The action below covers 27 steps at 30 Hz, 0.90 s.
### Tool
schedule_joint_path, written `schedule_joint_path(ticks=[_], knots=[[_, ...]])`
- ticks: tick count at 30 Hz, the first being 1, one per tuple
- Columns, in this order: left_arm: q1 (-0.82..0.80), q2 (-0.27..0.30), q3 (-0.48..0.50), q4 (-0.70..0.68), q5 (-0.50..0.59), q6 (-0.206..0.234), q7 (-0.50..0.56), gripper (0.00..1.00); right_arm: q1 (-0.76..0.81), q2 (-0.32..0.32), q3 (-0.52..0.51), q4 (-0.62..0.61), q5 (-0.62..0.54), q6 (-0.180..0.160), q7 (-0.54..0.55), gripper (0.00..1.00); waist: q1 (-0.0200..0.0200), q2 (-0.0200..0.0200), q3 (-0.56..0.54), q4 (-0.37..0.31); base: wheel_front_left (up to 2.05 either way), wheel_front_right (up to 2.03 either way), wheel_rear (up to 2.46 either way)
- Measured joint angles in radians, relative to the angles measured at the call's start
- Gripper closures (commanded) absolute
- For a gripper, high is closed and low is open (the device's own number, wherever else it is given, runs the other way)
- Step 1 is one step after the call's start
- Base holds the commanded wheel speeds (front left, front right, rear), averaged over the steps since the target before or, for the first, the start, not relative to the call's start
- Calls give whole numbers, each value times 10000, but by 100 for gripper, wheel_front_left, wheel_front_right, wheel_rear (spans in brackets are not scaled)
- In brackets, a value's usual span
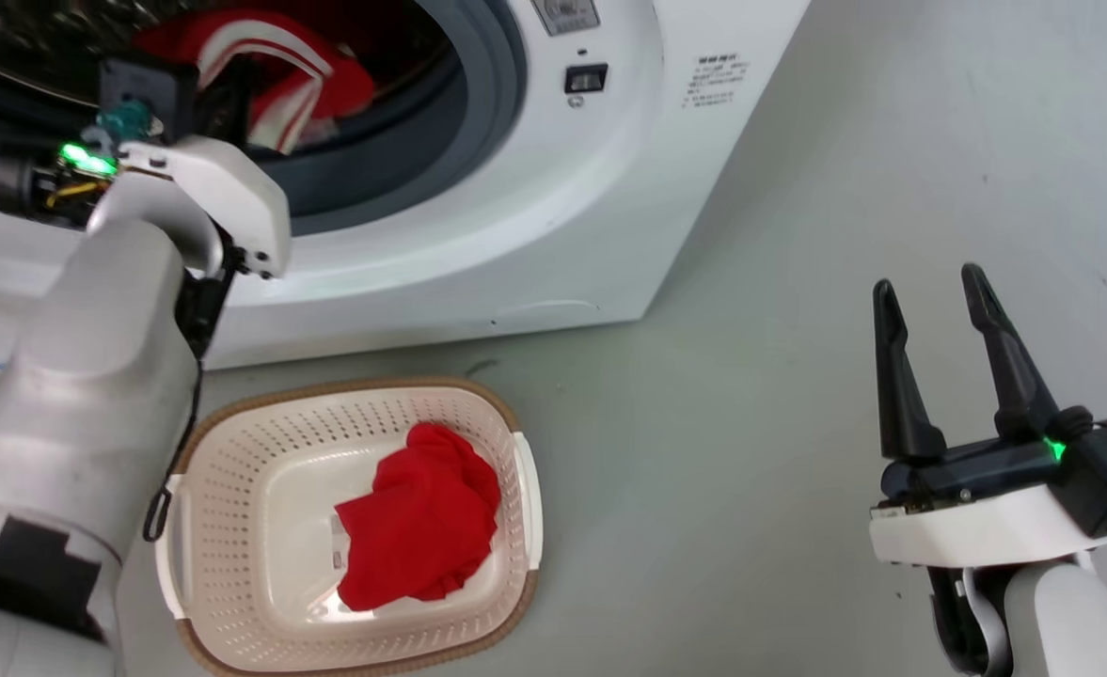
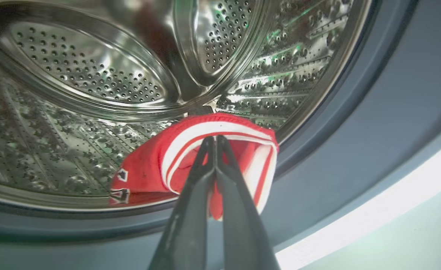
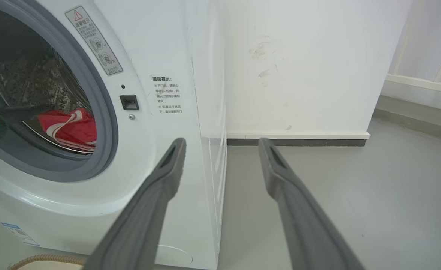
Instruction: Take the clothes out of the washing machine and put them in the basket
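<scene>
One white washing machine, cream basket on floor just before it, plain red garment inside; striped garment at drum lip, pinched between closed fingers of left gripper; right gripper spread wide, holding nothing.

We can't read the washing machine sticker, print's way too tiny. The left arm blocks part of the striped garment, the plain red garment covers most of the basket label, and the right wrist view crops the basket to a rim sliver.
</scene>
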Motion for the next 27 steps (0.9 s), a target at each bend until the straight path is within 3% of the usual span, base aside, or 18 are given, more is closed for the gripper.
schedule_joint_path(ticks=[16,27], knots=[[3883,809,794,-5772,169,1601,8,100,932,0,50,242,-334,0,0,0,-1,0,-1763,732,0,0,0],[4800,1768,832,-8849,334,2422,821,100,1330,0,144,336,-408,0,0,0,0,0,-2597,1096,0,0,0]])
